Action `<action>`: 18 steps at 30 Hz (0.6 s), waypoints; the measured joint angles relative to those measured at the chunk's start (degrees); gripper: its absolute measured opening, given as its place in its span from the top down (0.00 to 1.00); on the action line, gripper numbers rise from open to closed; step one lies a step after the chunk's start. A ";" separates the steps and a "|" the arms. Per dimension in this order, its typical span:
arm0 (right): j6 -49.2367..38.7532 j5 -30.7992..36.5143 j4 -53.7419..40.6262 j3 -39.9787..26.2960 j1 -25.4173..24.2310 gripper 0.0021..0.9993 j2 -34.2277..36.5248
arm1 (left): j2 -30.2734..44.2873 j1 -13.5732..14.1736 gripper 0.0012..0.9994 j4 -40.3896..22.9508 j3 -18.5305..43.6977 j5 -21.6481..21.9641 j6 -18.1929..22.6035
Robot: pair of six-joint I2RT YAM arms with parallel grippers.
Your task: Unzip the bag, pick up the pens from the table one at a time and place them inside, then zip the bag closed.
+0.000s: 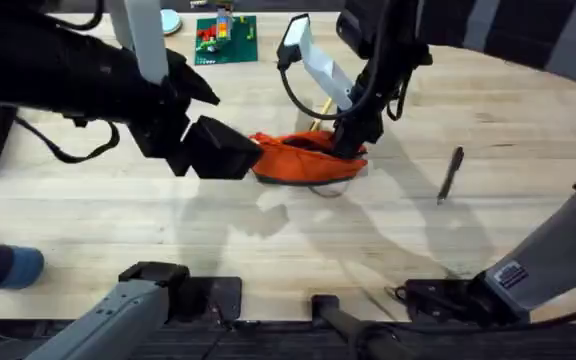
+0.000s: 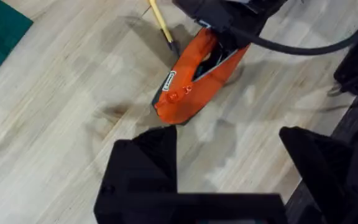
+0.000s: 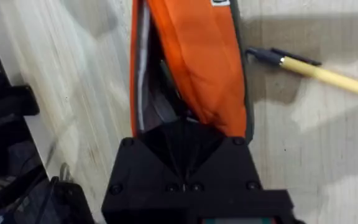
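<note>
At frame centre, bag lies unzipped; both pens remain on the bench. Left fingers wide, right fingers shut.

One orange bag; two pens: yellow pen, black pen; two claws: left claw, right claw.

Robotics lab: pale plank desk, two robot arms, loose cables, green toy-brick baseplate.
</note>
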State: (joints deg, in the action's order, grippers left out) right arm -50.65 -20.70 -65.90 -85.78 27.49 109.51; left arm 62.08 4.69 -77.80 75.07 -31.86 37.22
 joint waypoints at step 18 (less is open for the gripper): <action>-0.63 -0.36 0.19 0.00 0.26 0.01 0.02 | 0.00 0.00 0.00 0.00 0.00 0.00 -0.03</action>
State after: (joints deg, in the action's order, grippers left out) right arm -51.29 -21.06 -65.71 -85.78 27.75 109.53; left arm 62.08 4.69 -77.80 75.07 -31.86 37.19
